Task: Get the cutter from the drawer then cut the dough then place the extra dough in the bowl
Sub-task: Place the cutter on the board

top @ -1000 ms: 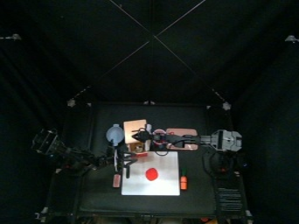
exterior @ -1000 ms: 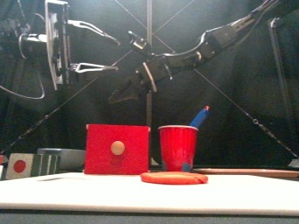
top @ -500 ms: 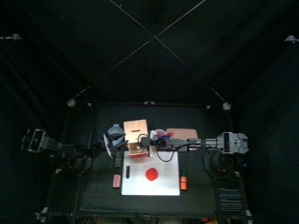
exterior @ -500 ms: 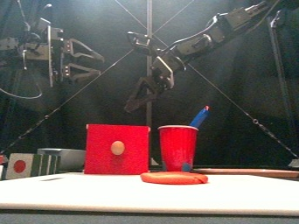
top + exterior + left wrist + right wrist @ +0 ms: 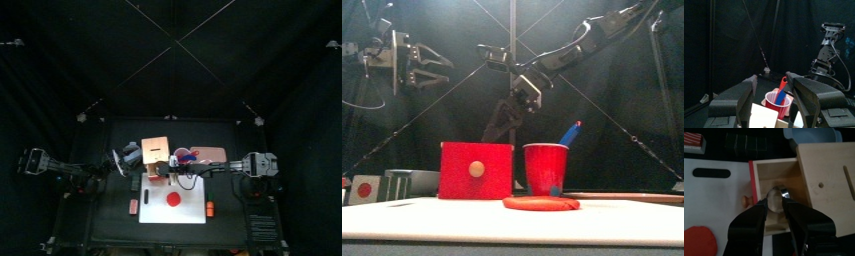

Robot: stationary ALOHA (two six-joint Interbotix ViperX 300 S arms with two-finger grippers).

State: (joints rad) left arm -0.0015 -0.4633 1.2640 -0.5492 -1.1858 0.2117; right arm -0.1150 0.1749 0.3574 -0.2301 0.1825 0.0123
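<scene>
The pale wooden box [image 5: 827,178] has its drawer pulled out, red front [image 5: 753,190] toward the white board [image 5: 717,190]. The metal cutter [image 5: 780,192] lies inside the drawer. My right gripper [image 5: 775,204] hangs open just above it, one jaw on each side of the cutter. From the front, this gripper [image 5: 502,127] points down over the red drawer front [image 5: 476,171]. The red dough disc [image 5: 541,203] lies flat on the board [image 5: 198,190]. My left gripper [image 5: 438,65] is open and empty, high at the left.
A red cup [image 5: 547,168] with a blue knife [image 5: 572,132] stands right of the box. The blue-grey bowl [image 5: 814,134] and dark green sushi blocks [image 5: 747,143] sit left of the box. A small red toy [image 5: 693,142] lies near the sushi.
My right gripper has come down over the open drawer and its jaws have spread apart. The left arm has drawn back toward the left.
</scene>
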